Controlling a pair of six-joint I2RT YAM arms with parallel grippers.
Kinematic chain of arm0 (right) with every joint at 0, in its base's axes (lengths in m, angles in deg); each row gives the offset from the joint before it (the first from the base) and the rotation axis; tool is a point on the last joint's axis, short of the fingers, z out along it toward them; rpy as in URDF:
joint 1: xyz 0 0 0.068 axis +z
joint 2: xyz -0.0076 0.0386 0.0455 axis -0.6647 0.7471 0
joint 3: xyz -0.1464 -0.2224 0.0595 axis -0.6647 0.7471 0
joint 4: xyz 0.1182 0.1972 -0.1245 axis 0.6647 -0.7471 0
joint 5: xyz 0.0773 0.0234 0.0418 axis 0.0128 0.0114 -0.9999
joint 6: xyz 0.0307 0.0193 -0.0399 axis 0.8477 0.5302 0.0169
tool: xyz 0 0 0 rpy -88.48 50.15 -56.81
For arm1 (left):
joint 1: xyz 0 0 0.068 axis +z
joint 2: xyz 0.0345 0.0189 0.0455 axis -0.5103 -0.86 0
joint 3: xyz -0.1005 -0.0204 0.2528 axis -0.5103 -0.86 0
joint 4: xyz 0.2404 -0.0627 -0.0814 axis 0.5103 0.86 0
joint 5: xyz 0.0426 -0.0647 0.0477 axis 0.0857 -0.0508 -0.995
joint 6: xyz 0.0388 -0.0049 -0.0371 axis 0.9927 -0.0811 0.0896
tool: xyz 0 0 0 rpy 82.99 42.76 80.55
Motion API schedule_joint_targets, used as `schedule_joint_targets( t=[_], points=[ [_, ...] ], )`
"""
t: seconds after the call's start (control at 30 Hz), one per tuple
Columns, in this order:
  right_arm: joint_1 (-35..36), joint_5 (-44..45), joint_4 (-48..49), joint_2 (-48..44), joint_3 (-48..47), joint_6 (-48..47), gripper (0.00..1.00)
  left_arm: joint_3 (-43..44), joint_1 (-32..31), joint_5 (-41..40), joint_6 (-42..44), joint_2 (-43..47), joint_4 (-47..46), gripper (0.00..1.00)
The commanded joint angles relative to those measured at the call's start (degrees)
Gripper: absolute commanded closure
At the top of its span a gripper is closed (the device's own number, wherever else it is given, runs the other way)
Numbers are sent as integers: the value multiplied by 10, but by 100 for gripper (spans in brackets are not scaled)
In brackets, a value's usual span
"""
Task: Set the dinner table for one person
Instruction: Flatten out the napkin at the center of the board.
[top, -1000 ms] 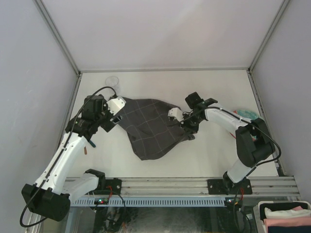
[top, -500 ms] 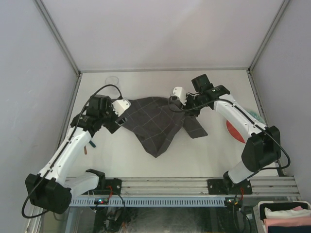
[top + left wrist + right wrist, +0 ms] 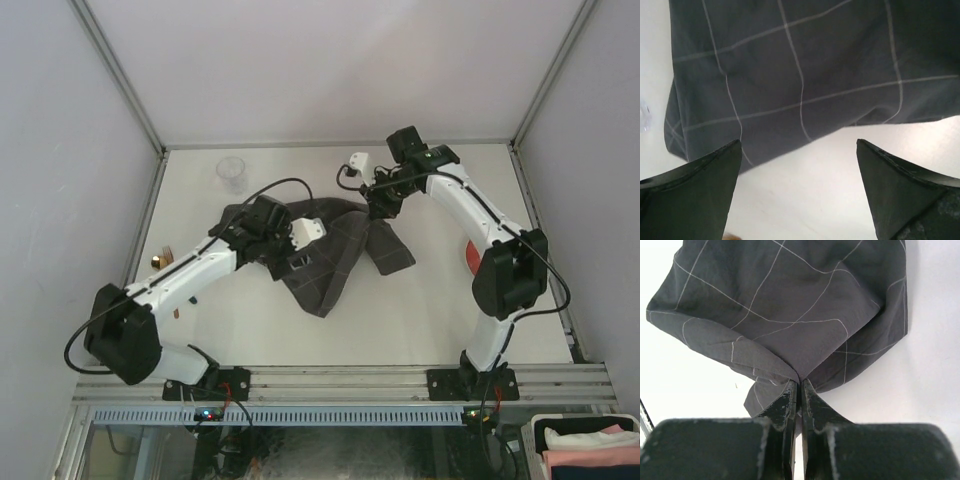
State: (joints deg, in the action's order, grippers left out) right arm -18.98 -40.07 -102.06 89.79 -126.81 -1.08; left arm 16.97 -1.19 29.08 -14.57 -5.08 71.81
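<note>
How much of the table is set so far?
Nothing looks set yet. The cloth lies bunched on the dinner table; the right gripper pinches a fold of it, the left gripper hangs open over it. Left: spreading it flat, then placing things like the cup.

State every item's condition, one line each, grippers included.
Cloth: crumpled, not spread out, one fold pinched.
Right gripper: fingers shut on the cloth.
Left gripper: fingers wide open, empty, at the cloth's edge.
Cup: upright, standing apart from the cloth.
Plate: mostly hidden behind the right arm.
</note>
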Motion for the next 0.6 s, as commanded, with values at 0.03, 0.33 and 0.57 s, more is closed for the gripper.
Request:
schedule_joint_targets(
  t=[0.03, 0.33, 0.57],
  points=[
    [-23, -40, -36, 39, -67, 0, 100, 69, -56, 11, -30, -48, -49, 0],
    [-25, -51, -30, 104, -134, 44, 100, 109, -147, 33, -83, -100, -94, 0],
    [-22, -41, -36, 116, -153, 42, 100, 129, -172, -1, -109, -152, -154, 0]
  ],
)
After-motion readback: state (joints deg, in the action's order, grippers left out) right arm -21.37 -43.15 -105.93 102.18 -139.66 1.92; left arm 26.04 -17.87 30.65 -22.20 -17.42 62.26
